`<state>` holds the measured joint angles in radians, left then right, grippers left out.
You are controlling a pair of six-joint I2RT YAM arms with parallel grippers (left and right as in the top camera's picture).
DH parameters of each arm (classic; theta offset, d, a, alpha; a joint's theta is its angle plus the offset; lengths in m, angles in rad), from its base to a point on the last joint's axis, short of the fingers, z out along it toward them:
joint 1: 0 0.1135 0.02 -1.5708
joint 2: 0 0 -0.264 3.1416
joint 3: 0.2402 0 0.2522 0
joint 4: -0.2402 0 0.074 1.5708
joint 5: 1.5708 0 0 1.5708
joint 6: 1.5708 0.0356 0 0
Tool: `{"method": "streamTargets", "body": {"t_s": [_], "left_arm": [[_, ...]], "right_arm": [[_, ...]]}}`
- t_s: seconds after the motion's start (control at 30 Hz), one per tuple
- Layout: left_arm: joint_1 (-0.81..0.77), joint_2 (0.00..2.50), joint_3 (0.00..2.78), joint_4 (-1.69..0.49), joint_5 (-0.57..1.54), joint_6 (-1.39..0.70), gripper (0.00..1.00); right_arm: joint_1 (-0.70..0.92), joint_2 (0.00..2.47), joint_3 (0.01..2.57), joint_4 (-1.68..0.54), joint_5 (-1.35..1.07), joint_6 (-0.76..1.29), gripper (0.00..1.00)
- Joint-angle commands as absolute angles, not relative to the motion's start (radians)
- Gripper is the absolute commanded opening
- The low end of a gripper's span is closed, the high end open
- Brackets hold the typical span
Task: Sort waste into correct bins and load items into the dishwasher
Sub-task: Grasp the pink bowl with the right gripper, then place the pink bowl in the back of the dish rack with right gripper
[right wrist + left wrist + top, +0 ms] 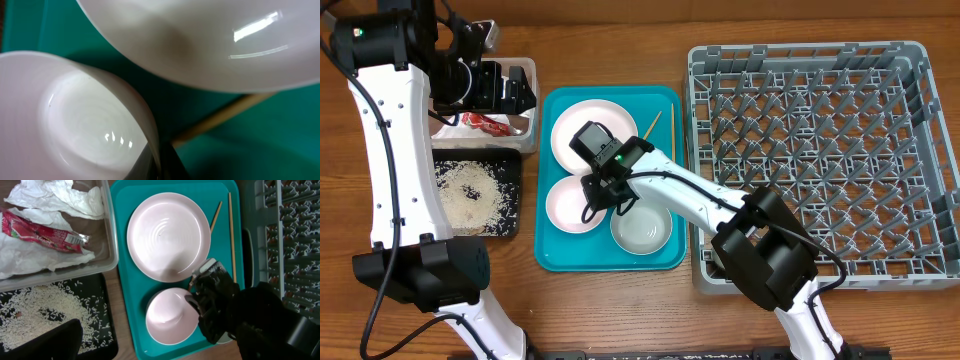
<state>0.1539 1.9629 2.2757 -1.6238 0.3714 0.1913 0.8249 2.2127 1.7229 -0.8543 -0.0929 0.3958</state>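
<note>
Napkin [55,200] and red wrapper [40,232] lie in the clear tub [112,245]. Rice crumbs [45,305] cover the black tray [107,330]. My left gripper [523,93] hangs open and empty over the tub; one finger [45,340] shows at the wrist view's lower edge. On the teal tray [555,255] sit the plate [592,135], two bowls [570,205] [642,228] and chopsticks [652,125]. My right gripper [159,167] is shut on the right rim of the left bowl [75,120], beside the plate's edge [200,45]. One chopstick [225,115] runs under that edge.
The grey dish rack [698,150] stands empty to the right of the teal tray, its pegs upright. My right arm [700,200] crosses the tray's lower right, above the second bowl. The second chopstick [231,230] lies along the tray's right side.
</note>
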Motion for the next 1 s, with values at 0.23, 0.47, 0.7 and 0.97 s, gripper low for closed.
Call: {"method": "streamTargets", "body": {"t_s": [0.23,0.47,0.7,0.97], "left_arm": [[0.15,1.942,2.297,-1.621,0.385,0.202,1.0],[0.15,1.942,2.297,-1.621,0.385,0.202,1.0],[0.15,1.942,2.297,-1.621,0.385,0.202,1.0],[0.15,1.942,2.297,-1.621,0.385,0.202,1.0]], "right_arm": [[0.702,1.986,1.972,-1.127,0.049,0.404,0.04],[0.585,1.818,2.029,-1.248,0.59,0.484,0.04],[0.533,1.861,1.98,-1.182,1.164,0.478,0.04],[0.487,2.022,1.928,-1.013,1.391,0.329,0.04]]}}
